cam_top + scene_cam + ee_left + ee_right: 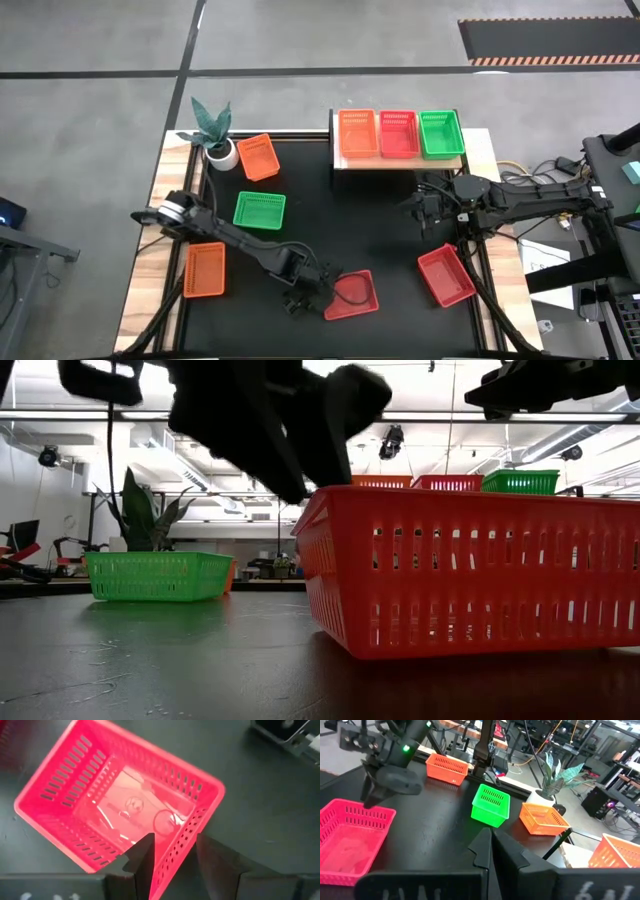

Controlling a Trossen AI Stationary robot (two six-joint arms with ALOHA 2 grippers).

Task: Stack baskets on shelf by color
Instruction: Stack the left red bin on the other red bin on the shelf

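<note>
A red-pink basket (352, 294) (120, 805) rests flat on its base near the table's near edge; in the low view it (470, 570) fills the foreground. My left gripper (312, 288) (175, 842) is open, tilted down over the basket's left short wall, one finger inside and one outside. My right gripper (418, 205) (490, 837) hangs shut over the table in front of the shelf (336, 165), holding nothing. On the shelf stand an orange basket (358, 133), a red basket (398, 133) and a green basket (440, 133), side by side. My left gripper straddles the red-pink basket's short wall near a corner (176, 851), slanting down from above. One finger (140, 857) is inside the basket and the other (215, 862) outside. Whether either finger touches the wall, I cannot tell.
Loose on the table: a second red basket (445, 277) at the right near corner, a green basket (260, 210), an orange basket (205, 270) at the left edge, and another orange one (258, 157) beside the potted plant (218, 140). Bare tabletop lies in the middle.
</note>
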